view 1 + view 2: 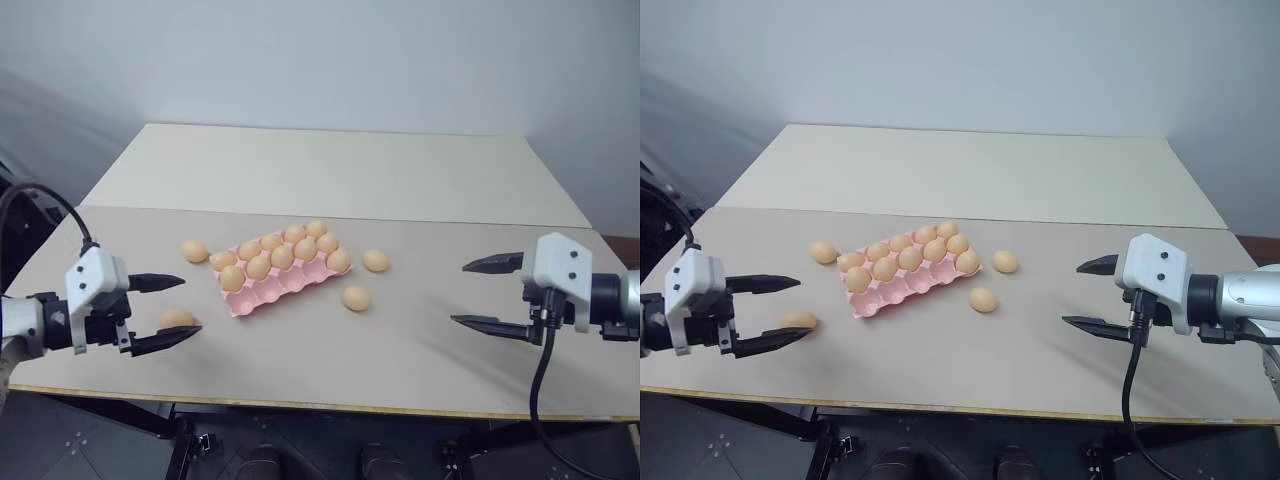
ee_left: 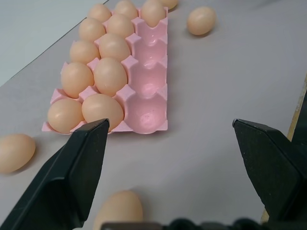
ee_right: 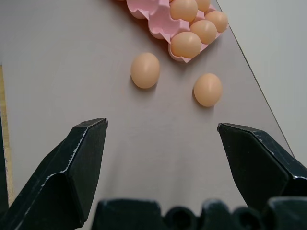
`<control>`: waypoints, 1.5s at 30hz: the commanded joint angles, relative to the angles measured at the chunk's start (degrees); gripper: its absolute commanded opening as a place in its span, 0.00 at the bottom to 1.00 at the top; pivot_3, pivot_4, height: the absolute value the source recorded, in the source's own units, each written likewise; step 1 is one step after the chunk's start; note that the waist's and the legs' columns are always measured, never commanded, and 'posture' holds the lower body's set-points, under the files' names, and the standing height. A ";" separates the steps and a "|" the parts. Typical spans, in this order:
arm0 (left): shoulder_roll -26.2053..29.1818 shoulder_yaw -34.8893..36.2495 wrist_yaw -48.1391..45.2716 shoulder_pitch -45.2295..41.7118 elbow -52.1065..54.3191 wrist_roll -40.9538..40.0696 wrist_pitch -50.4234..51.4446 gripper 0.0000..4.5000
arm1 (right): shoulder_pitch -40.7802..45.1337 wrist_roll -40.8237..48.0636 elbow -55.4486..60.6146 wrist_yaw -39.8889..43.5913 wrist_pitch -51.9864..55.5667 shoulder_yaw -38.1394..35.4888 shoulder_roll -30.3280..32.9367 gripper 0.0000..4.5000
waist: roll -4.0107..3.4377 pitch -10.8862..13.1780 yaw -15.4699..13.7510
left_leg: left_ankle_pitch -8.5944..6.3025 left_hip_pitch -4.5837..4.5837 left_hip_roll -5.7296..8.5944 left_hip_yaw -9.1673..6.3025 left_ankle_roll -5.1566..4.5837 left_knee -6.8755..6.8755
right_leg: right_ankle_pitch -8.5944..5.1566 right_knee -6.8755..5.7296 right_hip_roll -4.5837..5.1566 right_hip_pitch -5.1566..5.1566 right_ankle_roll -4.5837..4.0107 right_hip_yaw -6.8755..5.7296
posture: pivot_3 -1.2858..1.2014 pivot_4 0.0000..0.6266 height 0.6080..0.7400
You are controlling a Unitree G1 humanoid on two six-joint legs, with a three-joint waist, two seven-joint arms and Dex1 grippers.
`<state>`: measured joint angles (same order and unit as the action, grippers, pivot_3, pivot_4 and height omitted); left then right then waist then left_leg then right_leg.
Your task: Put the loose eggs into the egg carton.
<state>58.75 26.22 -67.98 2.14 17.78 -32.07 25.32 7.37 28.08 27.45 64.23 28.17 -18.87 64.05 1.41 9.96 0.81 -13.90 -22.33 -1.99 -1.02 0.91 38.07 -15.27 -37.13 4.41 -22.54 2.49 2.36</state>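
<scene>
Loose eggs [image 1: 356, 298] on table, well apart from open right claw [image 1: 487, 293].

Left gripper [image 1: 165, 311] fingers spread, right gripper [image 1: 486, 294] likewise

The egg carton [image 1: 281, 270] lies at the middle of the table [image 1: 420, 350], set on a slant. Its two far rows hold eggs [image 1: 283, 255]; four cups of the near row stand empty [image 2: 146, 86], with an egg in its right end cup. Four loose eggs lie on the table: one just left of the carton [image 1: 194, 251], one nearer the front left [image 1: 177, 318] between the left gripper [image 1: 165, 310] fingers as seen from the head, two right of the carton [image 1: 375, 260] [image 1: 356, 298]. The right gripper [image 1: 485, 293] hangs well right of these, apart from them
</scene>
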 commanded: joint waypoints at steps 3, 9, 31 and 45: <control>-0.85 1.80 2.84 -2.31 0.43 -1.62 0.93 1.00 | 1.06 0.19 0.57 0.21 -0.53 -1.35 1.06 0.95 | 0.00 0.00 0.00 | 0.00 0.00 0.00 0.00 0.00 0.00 | 0.00 0.00 0.00 0.00 0.00 0.00 | 0.52 0.24 1.00; -0.42 1.02 2.61 -2.64 0.25 -1.00 0.46 1.00 | 0.51 0.11 0.70 0.29 -0.37 -2.23 1.14 0.95 | 0.00 0.00 0.03 | 0.00 -0.01 0.00 0.00 0.00 0.00 | 0.00 0.00 0.00 0.00 0.00 0.00 | 0.52 0.24 1.00; -1.56 -2.72 -0.03 -4.55 -0.59 -1.05 -1.87 1.00 | 16.54 -2.04 1.81 -18.23 14.15 18.26 -11.84 0.95 | 0.01 0.00 0.09 | 0.00 -0.06 -0.01 0.00 0.00 -0.01 | 0.01 -0.02 -0.02 -0.10 -0.02 0.02 | 0.52 0.24 1.00; -2.73 -5.45 1.50 -5.42 1.47 -1.18 -1.80 1.00 | 24.85 -16.88 -10.21 -19.95 8.45 36.14 -23.90 0.95 | 0.02 -0.01 0.19 | 0.01 -0.58 0.00 -0.02 0.00 0.01 | 0.06 -0.14 -0.03 -0.70 -0.08 0.03 | 0.52 0.24 1.00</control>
<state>55.98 20.08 -66.81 -3.19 17.46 -32.83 24.00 31.23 12.42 17.18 44.34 38.58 17.30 40.33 1.43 9.94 1.00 -13.89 -22.90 -2.00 -1.05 0.90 38.08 -15.21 -37.27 4.37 -23.24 2.41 2.38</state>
